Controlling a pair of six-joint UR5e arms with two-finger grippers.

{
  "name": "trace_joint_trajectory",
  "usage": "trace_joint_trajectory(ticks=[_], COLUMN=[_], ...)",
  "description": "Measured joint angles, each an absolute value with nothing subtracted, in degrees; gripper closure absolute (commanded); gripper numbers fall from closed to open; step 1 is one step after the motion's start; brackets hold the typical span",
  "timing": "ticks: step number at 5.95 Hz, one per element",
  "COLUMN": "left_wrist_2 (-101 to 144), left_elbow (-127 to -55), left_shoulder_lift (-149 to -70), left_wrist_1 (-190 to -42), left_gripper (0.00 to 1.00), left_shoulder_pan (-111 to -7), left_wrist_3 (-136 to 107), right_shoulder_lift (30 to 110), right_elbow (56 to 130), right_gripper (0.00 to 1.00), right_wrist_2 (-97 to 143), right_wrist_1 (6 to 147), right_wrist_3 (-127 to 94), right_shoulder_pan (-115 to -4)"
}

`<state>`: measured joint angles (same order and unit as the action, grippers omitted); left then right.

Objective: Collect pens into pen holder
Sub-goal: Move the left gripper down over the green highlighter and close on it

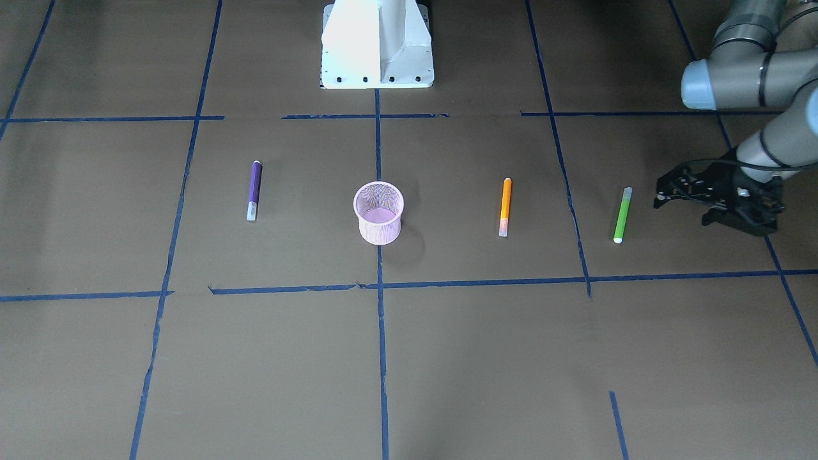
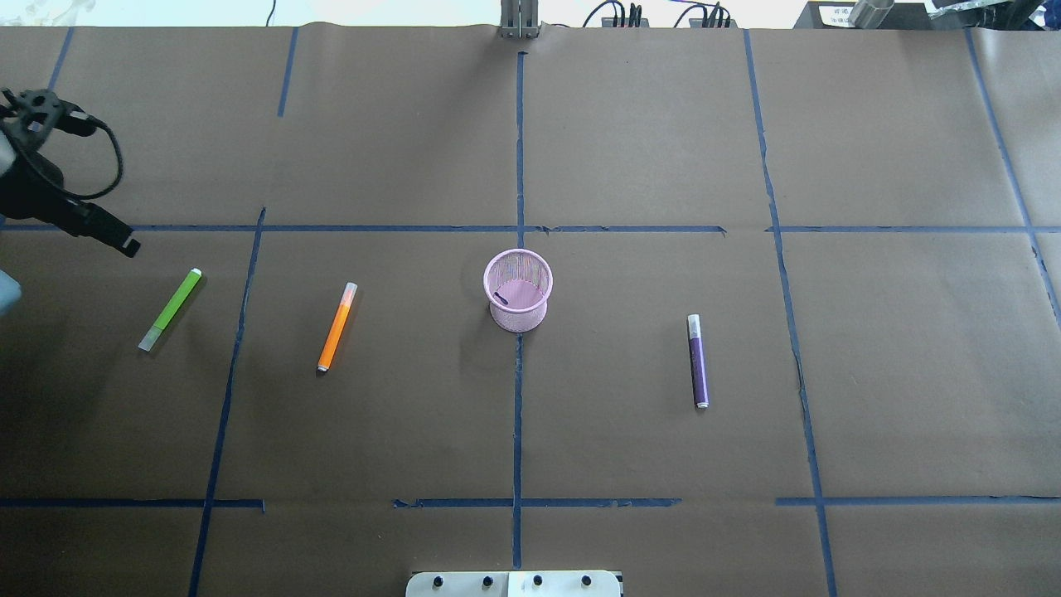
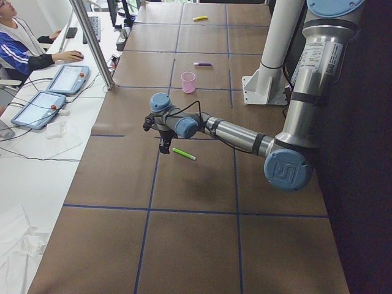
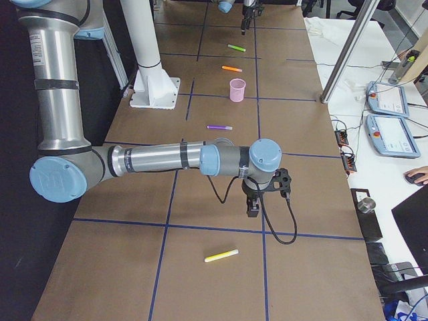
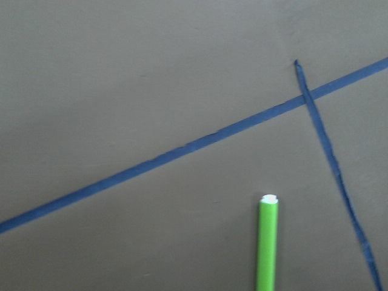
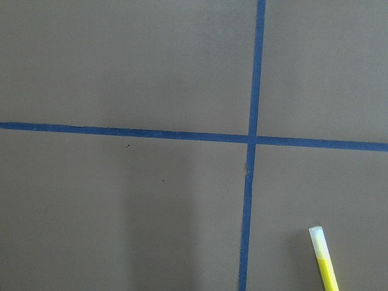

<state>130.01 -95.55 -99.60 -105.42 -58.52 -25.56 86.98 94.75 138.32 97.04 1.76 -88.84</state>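
The pink mesh pen holder stands upright at the table's middle. The purple pen, the orange pen and the green pen lie flat on the table, apart from the holder. My left gripper hovers just beyond the green pen and looks open and empty. The left wrist view shows only that pen's end. My right gripper shows only in the exterior right view, far from the holder. It is open.
A yellow pen lies at the table's far right end, near my right gripper, and shows in the right wrist view. The robot's white base stands behind the holder. Blue tape lines grid the brown table.
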Motion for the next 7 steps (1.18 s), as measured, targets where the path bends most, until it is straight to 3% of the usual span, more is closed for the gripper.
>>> trace_joint_trajectory(ticks=[7], left_wrist_2=[122.65], left_elbow=[-91.66], left_shoulder_lift=[-100.95], left_wrist_1=[-108.87], left_gripper=[0.0], left_shoulder_pan=[-50.84], left_wrist_3=[-35.56], right_shoulder_lift=[86.54], right_elbow=[94.72], right_gripper=[0.0], right_wrist_2=[138.25], right_wrist_1=[97.0], right_wrist_3=[1.76], right_shoulder_pan=[-88.76])
